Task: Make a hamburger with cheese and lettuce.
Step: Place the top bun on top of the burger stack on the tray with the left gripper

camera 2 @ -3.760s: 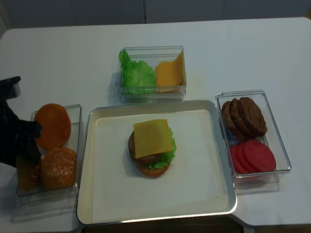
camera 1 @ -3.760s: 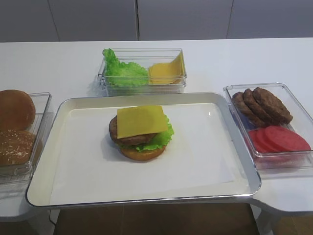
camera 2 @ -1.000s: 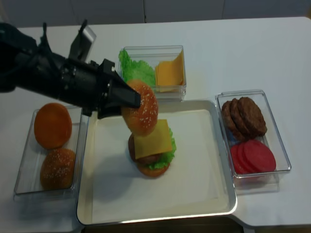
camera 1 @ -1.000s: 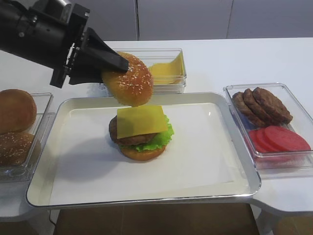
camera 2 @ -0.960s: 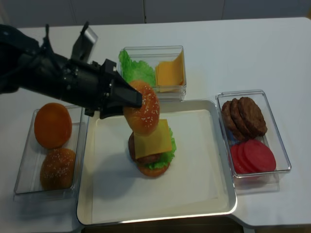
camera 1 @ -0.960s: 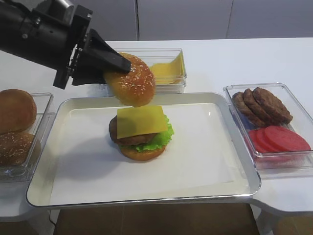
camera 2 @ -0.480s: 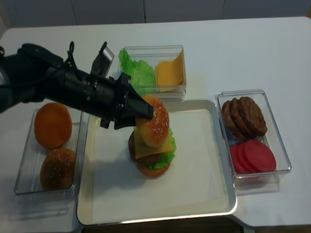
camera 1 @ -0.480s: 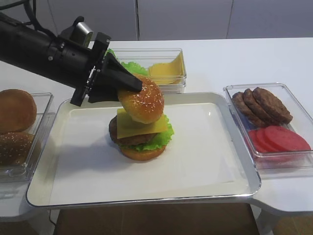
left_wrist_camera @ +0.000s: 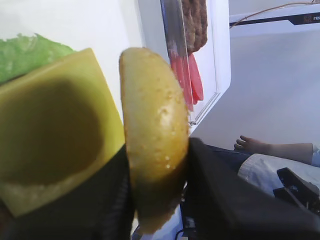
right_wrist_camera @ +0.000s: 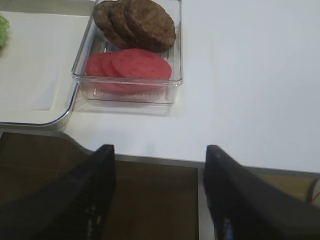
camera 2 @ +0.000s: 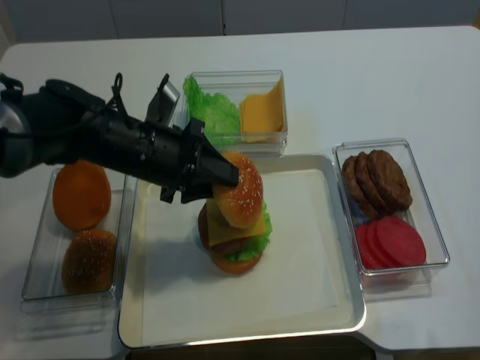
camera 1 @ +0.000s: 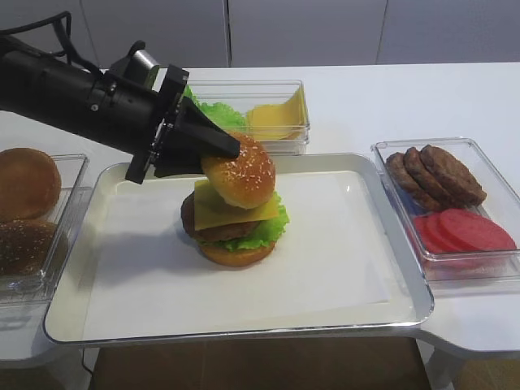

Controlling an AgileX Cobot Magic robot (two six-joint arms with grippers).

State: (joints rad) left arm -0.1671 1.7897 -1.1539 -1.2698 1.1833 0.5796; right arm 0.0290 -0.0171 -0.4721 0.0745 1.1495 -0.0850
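**Seeded top bun lowered almost onto the cheese**

Down and rightward goes my left arm since a second back: it carried the sesame top bun (camera 1: 238,181) from above the tray's far edge to a spot over the stack, tilted, its lower edge apparently touching the cheese (camera 1: 233,213). My left gripper (camera 1: 213,149) is clamped on the bun's left side. I judge the capping step nearly done; what's left is to level the bun and release.

Working down by size: the worktop (camera 1: 422,97) runs wide and bare behind the bins. The tray (camera 1: 244,329) holds the hamburger (camera 1: 234,231) a little left of its centre, with open paper on every side and most room to the right and front. The left arm crosses the tray's left rim, just beside the bun bin (camera 1: 65,236). The bin of loose greens and slices (camera 1: 284,134) sits just behind the tray, close to the arm. The patty and tomato bin (camera 1: 487,264) lies well apart at right. The lettuce (camera 1: 262,231) frills out under the patty.

My right gripper (right_wrist_camera: 157,195) hangs wide and empty off the worktop's front edge, clear of everything.
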